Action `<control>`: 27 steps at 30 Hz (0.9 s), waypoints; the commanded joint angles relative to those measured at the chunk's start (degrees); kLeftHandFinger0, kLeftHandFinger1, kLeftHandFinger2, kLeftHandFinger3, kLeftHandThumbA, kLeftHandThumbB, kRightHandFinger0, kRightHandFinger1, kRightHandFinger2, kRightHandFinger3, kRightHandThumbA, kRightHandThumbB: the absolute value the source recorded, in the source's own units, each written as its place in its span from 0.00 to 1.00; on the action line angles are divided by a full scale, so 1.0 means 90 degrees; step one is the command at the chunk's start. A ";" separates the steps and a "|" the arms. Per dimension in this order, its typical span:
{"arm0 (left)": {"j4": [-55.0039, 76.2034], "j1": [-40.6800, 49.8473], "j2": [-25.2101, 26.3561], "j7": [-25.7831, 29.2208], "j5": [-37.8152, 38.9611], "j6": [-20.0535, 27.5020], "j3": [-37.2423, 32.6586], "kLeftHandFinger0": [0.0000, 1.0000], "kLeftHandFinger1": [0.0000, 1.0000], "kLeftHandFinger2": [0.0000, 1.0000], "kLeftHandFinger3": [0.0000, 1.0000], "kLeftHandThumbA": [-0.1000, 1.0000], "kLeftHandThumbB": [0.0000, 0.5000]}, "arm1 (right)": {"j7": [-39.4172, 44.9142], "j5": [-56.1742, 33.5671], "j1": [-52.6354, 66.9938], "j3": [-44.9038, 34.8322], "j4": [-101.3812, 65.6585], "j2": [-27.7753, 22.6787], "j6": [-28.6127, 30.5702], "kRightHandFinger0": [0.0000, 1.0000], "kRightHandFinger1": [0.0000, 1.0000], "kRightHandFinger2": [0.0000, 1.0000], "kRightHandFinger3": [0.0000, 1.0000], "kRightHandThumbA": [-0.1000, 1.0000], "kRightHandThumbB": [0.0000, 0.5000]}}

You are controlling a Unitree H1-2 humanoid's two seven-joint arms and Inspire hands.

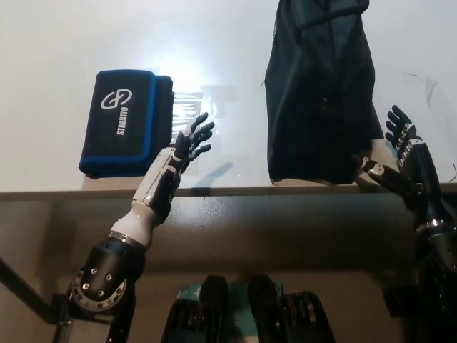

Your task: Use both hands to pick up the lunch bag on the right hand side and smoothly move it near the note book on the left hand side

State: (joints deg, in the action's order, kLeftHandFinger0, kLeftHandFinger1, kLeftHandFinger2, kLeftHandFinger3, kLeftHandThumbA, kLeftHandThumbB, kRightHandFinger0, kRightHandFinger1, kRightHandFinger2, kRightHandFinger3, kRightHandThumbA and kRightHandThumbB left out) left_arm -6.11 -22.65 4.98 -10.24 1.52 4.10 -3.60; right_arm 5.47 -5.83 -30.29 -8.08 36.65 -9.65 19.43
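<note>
A dark lunch bag [319, 93] stands on the white table [214, 43] at the upper right. The black notebook with blue trim [126, 122] lies flat at the left. My white left hand [189, 141] is open over the table between the two, just right of the notebook and well left of the bag. At the bag's lower right corner my black right hand [401, 153] is open, fingers spread, close beside the bag; I cannot see whether it touches.
The table's front edge [214, 191] runs across the middle of the picture, with a brown surface below it. A bright glare patch [193, 107] lies on the table right of the notebook. Thin wires [421, 82] lie at the far right.
</note>
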 commanded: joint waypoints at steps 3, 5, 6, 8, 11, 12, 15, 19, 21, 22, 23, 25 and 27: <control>0.0132 -0.0389 -0.0067 0.0053 0.0142 -0.0173 0.0109 1.00 1.00 1.00 1.00 1.00 0.59 | 0.0274 -0.0790 -0.0531 -0.0294 0.0088 0.0051 -0.0226 1.00 1.00 1.00 1.00 1.00 0.44; 0.0101 -0.0434 -0.0075 0.0035 0.0147 -0.0165 0.0112 1.00 1.00 1.00 1.00 1.00 0.62 | 0.0327 -0.1009 -0.0647 -0.0410 0.0166 0.0084 -0.0349 1.00 1.00 1.00 1.00 1.00 0.46; 0.0099 -0.0444 -0.0086 0.0012 0.0181 -0.0182 0.0112 1.00 1.00 1.00 1.00 1.00 0.61 | 0.0403 -0.1189 -0.0699 -0.0503 0.0194 0.0103 -0.0460 1.00 1.00 1.00 1.00 1.00 0.50; 0.0083 -0.0473 -0.0105 0.0003 0.0188 -0.0190 0.0105 1.00 1.00 1.00 1.00 1.00 0.62 | 0.0579 -0.1529 -0.0785 -0.0675 0.0261 0.0131 -0.0641 1.00 1.00 1.00 1.00 1.00 0.50; 0.0057 -0.0534 -0.0095 0.0016 0.0127 -0.0184 0.0093 1.00 1.00 1.00 1.00 1.00 0.61 | 0.0811 -0.1893 -0.0884 -0.0856 0.0330 0.0165 -0.0875 1.00 1.00 1.00 1.00 1.00 0.51; 0.0022 -0.0563 -0.0087 0.0016 0.0100 -0.0160 0.0084 1.00 1.00 1.00 1.00 1.00 0.60 | 0.0985 -0.2210 -0.0911 -0.0991 0.0300 0.0199 -0.1110 1.00 1.00 1.00 1.00 1.00 0.56; -0.0026 -0.0598 -0.0096 0.0022 0.0108 -0.0167 0.0091 1.00 1.00 1.00 1.00 1.00 0.61 | 0.1408 -0.2891 -0.0983 -0.1308 0.0284 0.0256 -0.1557 1.00 1.00 1.00 1.00 1.00 0.64; -0.0080 -0.0647 -0.0084 0.0013 0.0097 -0.0152 0.0085 1.00 1.00 1.00 1.00 1.00 0.62 | 0.1602 -0.3359 -0.0968 -0.1526 -0.0035 0.0222 -0.1979 1.00 1.00 1.00 1.00 1.00 0.68; -0.0070 -0.0665 -0.0074 -0.0003 0.0124 -0.0196 0.0094 1.00 1.00 1.00 1.00 1.00 0.63 | 0.1674 -0.3516 -0.0863 -0.1563 -0.0422 0.0185 -0.2155 1.00 1.00 1.00 1.00 1.00 0.76; -0.0081 -0.0681 -0.0063 -0.0018 0.0148 -0.0207 0.0103 1.00 1.00 1.00 1.00 1.00 0.63 | 0.1647 -0.3475 -0.0785 -0.1517 -0.0647 0.0153 -0.2167 1.00 1.00 1.00 1.00 1.00 0.79; -0.0092 -0.0696 -0.0056 -0.0026 0.0162 -0.0201 0.0111 1.00 1.00 1.00 1.00 1.00 0.62 | 0.1610 -0.3470 -0.0715 -0.1497 -0.0838 0.0136 -0.2220 1.00 1.00 1.00 1.00 1.00 0.79; -0.0095 -0.0722 -0.0037 -0.0025 0.0164 -0.0205 0.0126 1.00 1.00 1.00 1.00 1.00 0.61 | 0.1569 -0.3555 -0.0576 -0.1490 -0.1215 0.0116 -0.2370 1.00 1.00 1.00 1.00 1.00 0.78; -0.0085 -0.0726 -0.0020 -0.0025 0.0172 -0.0234 0.0141 1.00 1.00 1.00 1.00 1.00 0.61 | 0.1655 -0.3737 -0.0414 -0.1492 -0.1602 0.0085 -0.2514 1.00 1.00 1.00 1.00 1.00 0.78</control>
State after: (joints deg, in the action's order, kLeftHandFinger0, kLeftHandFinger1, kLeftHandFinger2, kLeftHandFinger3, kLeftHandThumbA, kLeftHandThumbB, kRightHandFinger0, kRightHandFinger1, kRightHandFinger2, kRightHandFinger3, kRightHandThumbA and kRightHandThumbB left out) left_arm -8.32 -24.44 4.42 -10.29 1.98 2.61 -3.03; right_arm 13.07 -26.39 -33.06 -19.45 34.74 -7.58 5.90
